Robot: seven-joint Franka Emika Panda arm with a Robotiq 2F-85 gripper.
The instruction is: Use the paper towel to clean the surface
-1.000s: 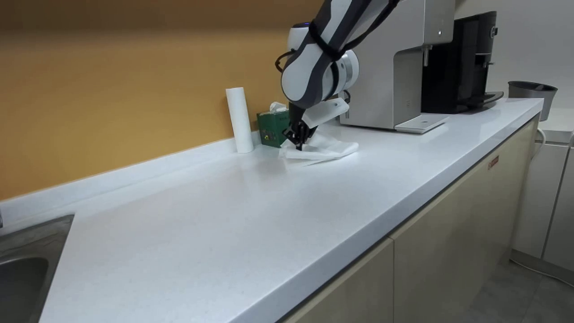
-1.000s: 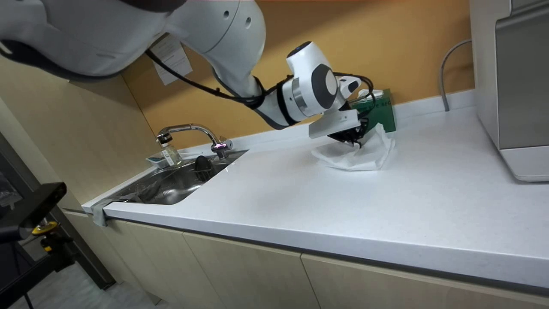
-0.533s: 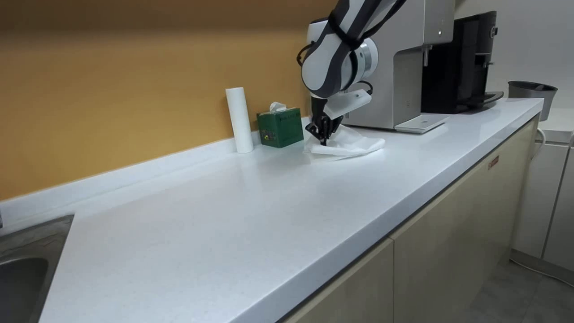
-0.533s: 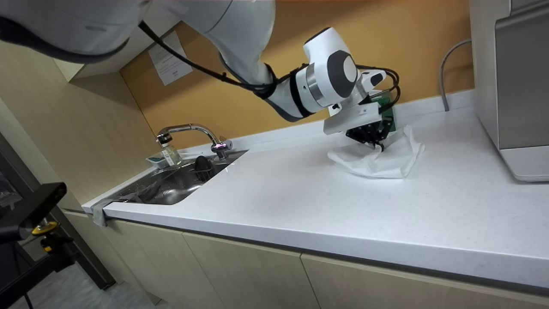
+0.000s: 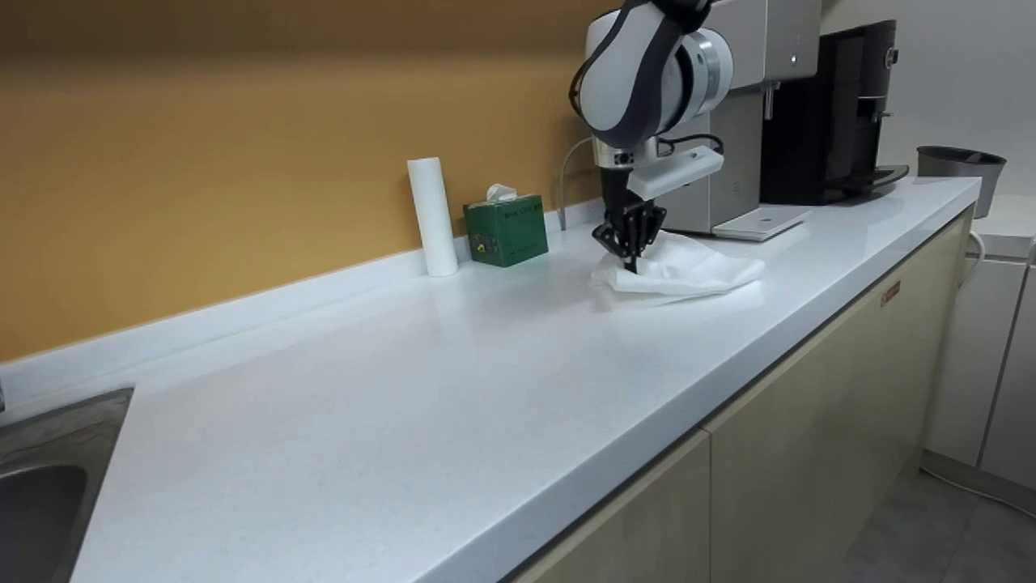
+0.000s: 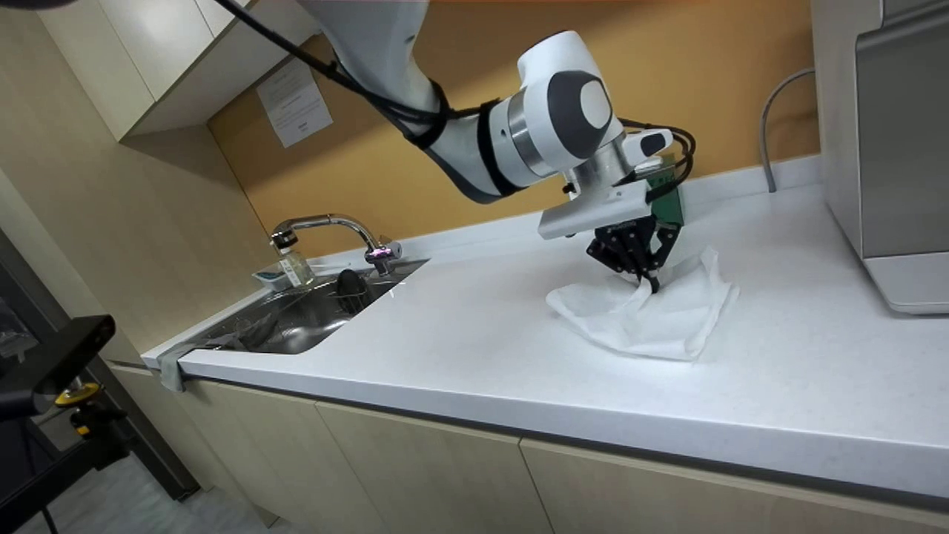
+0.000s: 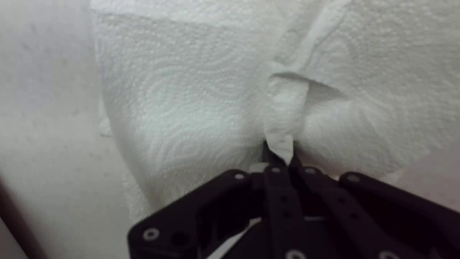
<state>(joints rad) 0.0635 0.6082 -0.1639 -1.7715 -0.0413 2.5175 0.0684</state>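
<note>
ochre wall [image 5: 283, 178] backs a white countertop [image 5: 364, 421], which carries a silver machine [image 6: 901, 170]. white paper towel [image 6: 645, 330] lies rumpled on the countertop near the machine, its sheet spread wide, embossed with concentric curved rows of fine dots, and raised into soft folds around the grip point. gripper [image 7: 282, 158], pointed down, is clamped on the paper towel: in the wrist view, a narrow pleat [image 7: 285, 111], creased at its far end and tapering to a small pointed tip, is held between the fingertips [image 6: 654, 284].
</note>
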